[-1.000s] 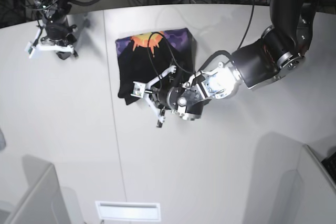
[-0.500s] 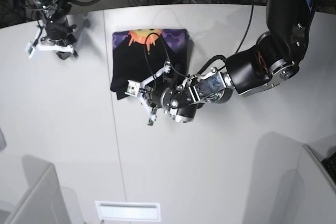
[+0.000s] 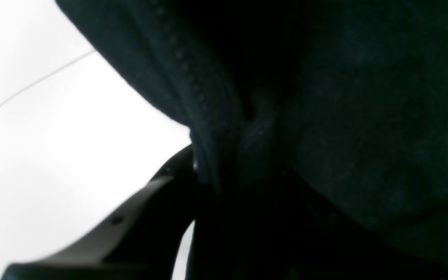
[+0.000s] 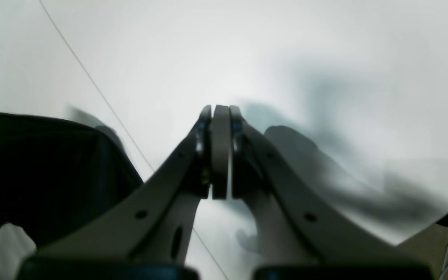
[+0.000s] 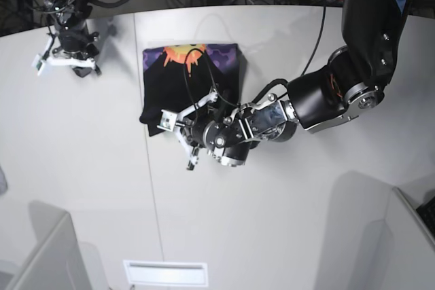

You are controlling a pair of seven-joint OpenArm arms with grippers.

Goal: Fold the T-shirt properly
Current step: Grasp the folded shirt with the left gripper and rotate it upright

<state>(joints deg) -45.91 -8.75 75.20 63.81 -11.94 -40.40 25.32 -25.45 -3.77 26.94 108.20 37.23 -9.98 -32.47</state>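
The black T-shirt (image 5: 190,83) lies folded into a rough rectangle on the white table (image 5: 81,168), its orange sun and purple print facing up at the far edge. My left gripper (image 5: 174,135) is at the shirt's near edge and is shut on the T-shirt. In the left wrist view the black cloth (image 3: 344,136) fills the middle and right of the frame and bunches at the left gripper (image 3: 208,182), above one dark finger (image 3: 130,225). My right gripper (image 5: 66,60) hovers at the table's far left, apart from the shirt. The right gripper (image 4: 220,116) is shut on nothing. Black cloth (image 4: 45,171) shows at that view's left.
A thin seam (image 5: 144,168) runs front to back across the table, along the shirt's left edge. Grey partitions stand at the near left (image 5: 41,256) and near right (image 5: 408,236). A white slot (image 5: 165,273) sits at the front edge. Cables crowd the back.
My left arm has moved to the left in the base view, and the T-shirt has slid left with it across the table. The right arm has not moved.
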